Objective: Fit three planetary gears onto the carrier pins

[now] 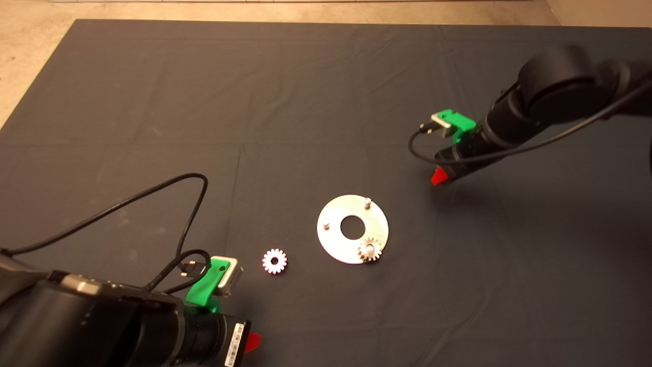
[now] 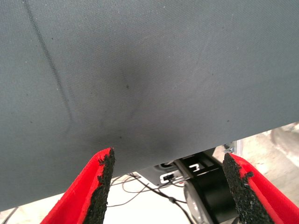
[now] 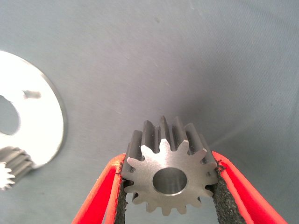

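Observation:
The carrier disc (image 1: 336,243) lies flat at the mat's middle with two bare pins (image 1: 367,202) (image 1: 326,223) and one planetary gear (image 1: 370,250) seated on the third pin. A second gear (image 1: 275,261) lies loose on the mat left of the disc. My right gripper (image 1: 439,177) hovers to the right of and beyond the disc, shut on a third gear (image 3: 169,176), held by its teeth between both pads. The disc's edge (image 3: 44,135) and the seated gear (image 3: 11,165) show in the right wrist view. My left gripper (image 2: 168,186) is open and empty at the mat's near edge.
The left arm's body and cable (image 1: 153,204) fill the lower left corner. The mat's near edge and equipment below it (image 2: 205,186) show in the left wrist view. Bare mat (image 1: 305,102) lies beyond the disc.

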### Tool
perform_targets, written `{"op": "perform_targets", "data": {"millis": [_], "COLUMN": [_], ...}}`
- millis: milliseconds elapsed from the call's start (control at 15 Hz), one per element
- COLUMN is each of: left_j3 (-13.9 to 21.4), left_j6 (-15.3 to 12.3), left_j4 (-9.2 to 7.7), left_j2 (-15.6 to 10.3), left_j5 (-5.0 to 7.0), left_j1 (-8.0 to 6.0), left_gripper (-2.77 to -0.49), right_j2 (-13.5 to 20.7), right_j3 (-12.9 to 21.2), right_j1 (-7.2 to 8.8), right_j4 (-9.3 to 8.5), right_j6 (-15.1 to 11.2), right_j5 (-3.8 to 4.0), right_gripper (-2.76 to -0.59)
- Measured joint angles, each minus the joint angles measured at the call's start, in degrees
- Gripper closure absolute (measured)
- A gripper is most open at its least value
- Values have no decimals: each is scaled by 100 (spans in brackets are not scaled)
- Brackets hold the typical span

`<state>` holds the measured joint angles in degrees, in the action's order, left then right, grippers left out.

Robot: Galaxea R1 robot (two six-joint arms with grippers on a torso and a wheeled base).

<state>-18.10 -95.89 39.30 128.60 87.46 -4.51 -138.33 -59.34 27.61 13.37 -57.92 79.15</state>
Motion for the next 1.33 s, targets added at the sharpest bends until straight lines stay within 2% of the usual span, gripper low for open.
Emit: {"op": "perform_targets", "data": {"millis": [200, 267, 400, 467, 533, 600, 733, 800, 933, 1067, 1333], "left_j3": [0, 0, 0, 0, 0, 0, 0, 0, 0, 0, 0], "left_j6": [131, 153, 181, 191, 194, 196, 198, 198, 212, 212, 212], "left_j4": [2, 5, 4, 0, 6, 5, 5, 5, 6, 6, 5], "left_j2": [-4, -6, -6, 1, 14, 29, 59, 76, 155, 259, 375], "left_j5": [-2, 0, 5, 0, -2, -4, 2, 5, 0, 2, 6], "left_j1": [-20, -29, -28, -28, -30, -30, -30, -30, -84, -127, -172], "left_gripper": [-162, -162, -162, -162, -162, -162, -162, -162, -162, -162, -162], "right_j2": [-615, -811, -947, -929, -879, -838, -864, -886, -905, -995, -1345], "right_j3": [4, 17, 72, 74, 74, 72, 122, 260, 511, 640, 662], "right_j1": [-110, -110, -105, -107, -107, -110, -112, -113, -228, -444, -416], "right_j4": [-270, -311, -348, -370, -372, -370, -367, -370, -377, -377, -342], "right_j6": [-44, -44, -42, -44, -44, -44, -44, -44, -46, -164, -371], "right_j5": [-10, -41, -115, -79, 9, 45, 26, 30, 50, 216, 624], "right_gripper": [-105, -103, -103, -103, -103, -103, -103, -103, -103, -103, -103]}}
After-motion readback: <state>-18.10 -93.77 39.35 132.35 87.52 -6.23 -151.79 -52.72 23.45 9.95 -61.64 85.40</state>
